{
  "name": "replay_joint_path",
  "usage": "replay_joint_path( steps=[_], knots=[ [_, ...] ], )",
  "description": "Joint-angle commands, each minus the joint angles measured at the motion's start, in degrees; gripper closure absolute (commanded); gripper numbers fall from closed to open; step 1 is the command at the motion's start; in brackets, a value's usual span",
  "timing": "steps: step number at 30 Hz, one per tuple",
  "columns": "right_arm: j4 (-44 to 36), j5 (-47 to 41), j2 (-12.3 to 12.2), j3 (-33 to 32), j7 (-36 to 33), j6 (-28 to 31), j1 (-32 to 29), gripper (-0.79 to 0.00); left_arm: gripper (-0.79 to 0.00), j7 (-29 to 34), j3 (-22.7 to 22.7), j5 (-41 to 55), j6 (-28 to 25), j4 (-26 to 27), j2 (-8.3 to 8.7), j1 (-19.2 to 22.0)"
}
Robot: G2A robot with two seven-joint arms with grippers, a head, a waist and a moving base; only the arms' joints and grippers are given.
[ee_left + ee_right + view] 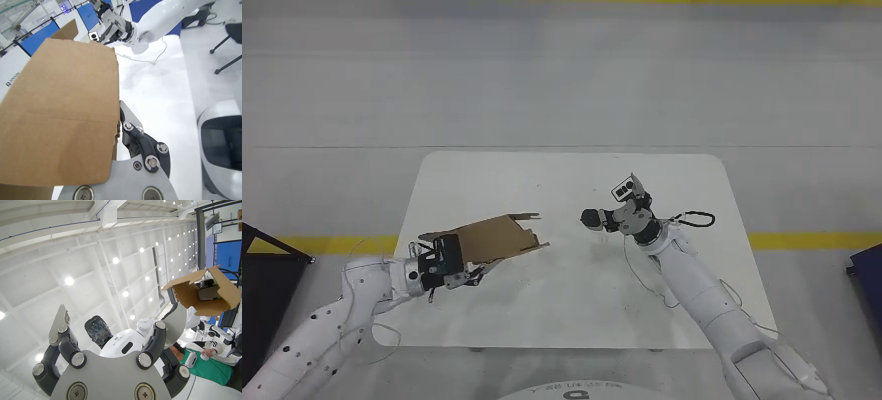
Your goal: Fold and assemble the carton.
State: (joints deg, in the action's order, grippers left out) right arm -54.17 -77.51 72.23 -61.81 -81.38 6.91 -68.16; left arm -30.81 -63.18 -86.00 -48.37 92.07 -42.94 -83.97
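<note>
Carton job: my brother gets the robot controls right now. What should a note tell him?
Left gripper: shut on the carton, holding it up over the left part of the table.
Right gripper: open and empty, apart from the carton, over the table's middle.
Done: the carton is opened out into a tube.
Left to do: the end flaps hang loose and unfolded. Fold them in and close the carton.

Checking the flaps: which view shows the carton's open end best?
The right wrist view: it looks into the open end of the carton, flaps spread. The top view shows the carton small, from above; the left wrist view, one flat outer panel.
</note>
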Motion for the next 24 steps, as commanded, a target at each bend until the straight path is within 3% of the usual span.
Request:
replay_joint_path(
  steps=[1,4,8,10,12,15,24],
  knots=[
    [0.0,0.0,0.0,0.0,0.0,0.0,0.0,-0.785,0.000,0.9,1.6,7.7,-9.6,-5.9,-0.30,1.6],
    [0.0,0.0,0.0,0.0,0.0,0.0,0.0,-0.785,0.000,12.0,8.4,20.2,-9.6,-11.2,-0.54,6.1],
    [0.0,0.0,0.0,0.0,0.0,0.0,0.0,-0.785,0.000,31.7,19.8,43.7,-9.6,-11.9,0.60,14.7],
    [0.0,0.0,0.0,0.0,0.0,0.0,0.0,-0.785,0.000,38.9,22.8,51.9,-9.6,-11.0,1.05,17.1],
    [0.0,0.0,0.0,0.0,0.0,0.0,0.0,-0.785,0.000,54.2,27.5,71.1,-9.6,-9.2,2.21,22.3],
    [0.0,0.0,0.0,0.0,0.0,0.0,0.0,-0.785,0.000,77.1,30.7,96.8,-9.6,-10.5,3.83,29.1],
    [0.0,0.0,0.0,0.0,0.0,0.0,0.0,-0.785,0.000,77.4,31.2,99.0,-9.3,-10.5,3.97,29.6]
  ],
)
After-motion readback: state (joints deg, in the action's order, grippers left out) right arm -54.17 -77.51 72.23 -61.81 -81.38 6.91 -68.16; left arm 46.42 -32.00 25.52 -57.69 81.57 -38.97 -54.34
